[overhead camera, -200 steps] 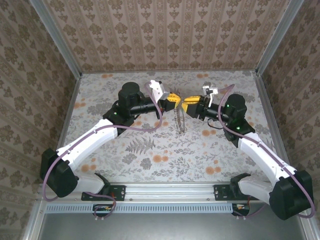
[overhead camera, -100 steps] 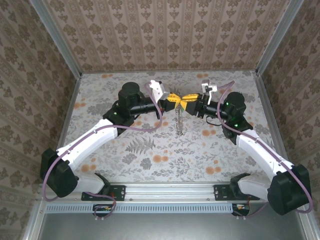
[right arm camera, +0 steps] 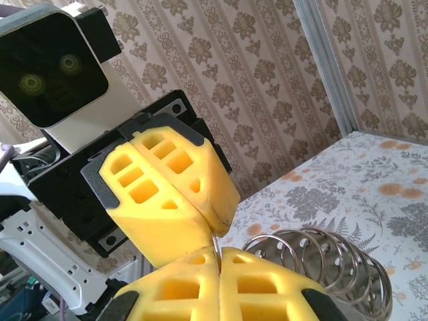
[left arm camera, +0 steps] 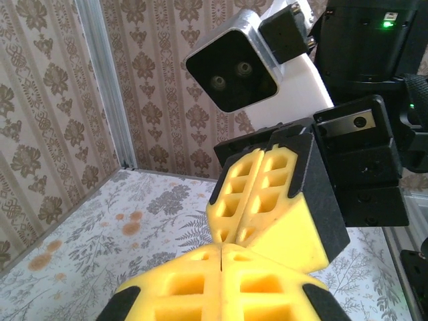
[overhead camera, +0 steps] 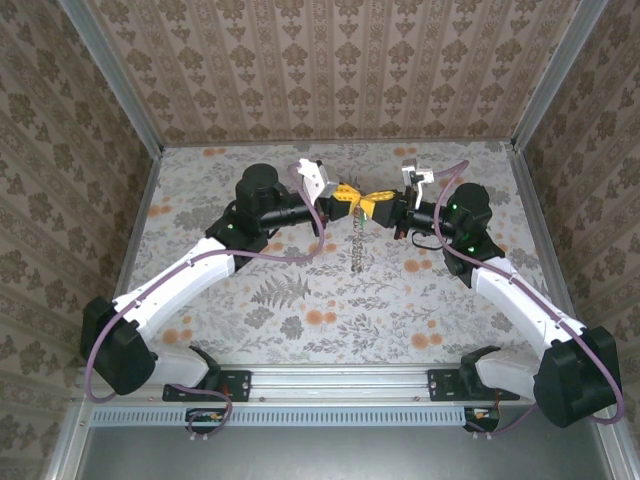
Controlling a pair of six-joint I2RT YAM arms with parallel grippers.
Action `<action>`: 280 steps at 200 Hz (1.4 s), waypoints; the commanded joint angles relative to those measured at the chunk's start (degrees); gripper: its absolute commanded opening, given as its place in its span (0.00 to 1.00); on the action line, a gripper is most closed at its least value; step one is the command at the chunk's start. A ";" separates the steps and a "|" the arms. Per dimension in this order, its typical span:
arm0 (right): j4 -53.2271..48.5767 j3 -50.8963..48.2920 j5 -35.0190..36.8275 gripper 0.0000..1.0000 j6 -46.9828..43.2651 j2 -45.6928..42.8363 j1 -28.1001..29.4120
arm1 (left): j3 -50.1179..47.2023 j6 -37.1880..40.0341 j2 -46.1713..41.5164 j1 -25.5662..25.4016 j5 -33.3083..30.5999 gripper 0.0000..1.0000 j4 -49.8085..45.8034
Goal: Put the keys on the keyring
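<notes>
White arms [overhead camera: 190,270], black joints [overhead camera: 262,186], purple cables [overhead camera: 290,255], yellow fingers [left arm camera: 267,200].

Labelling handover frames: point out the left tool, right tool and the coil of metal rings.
left tool [overhead camera: 352,196]: top view, tip of its closed yellow fingers.
right tool [overhead camera: 369,202]: top view, tip of its closed yellow fingers.
coil of metal rings [right arm camera: 334,264]: right wrist view, middle loops.

The keyring [right arm camera: 319,262], a coil of thin silvery wire loops, hung below the left pincer [overhead camera: 351,197] and right pincer [overhead camera: 368,204], its top pinched where their tips met.
</notes>
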 commanded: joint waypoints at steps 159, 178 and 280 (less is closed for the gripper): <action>-16.61 6.81 5.71 0.00 -3.66 -0.58 -3.33 | 3.25 -12.62 -2.32 7.94 -15.69 1.00 -7.81; -18.01 8.19 5.82 0.00 -3.73 -0.11 -3.83 | 3.93 -13.82 -1.53 8.53 -18.01 1.00 -8.01; -19.11 11.82 3.61 0.00 -2.37 4.69 -8.12 | 5.69 -26.22 7.28 13.59 -22.56 1.00 -4.37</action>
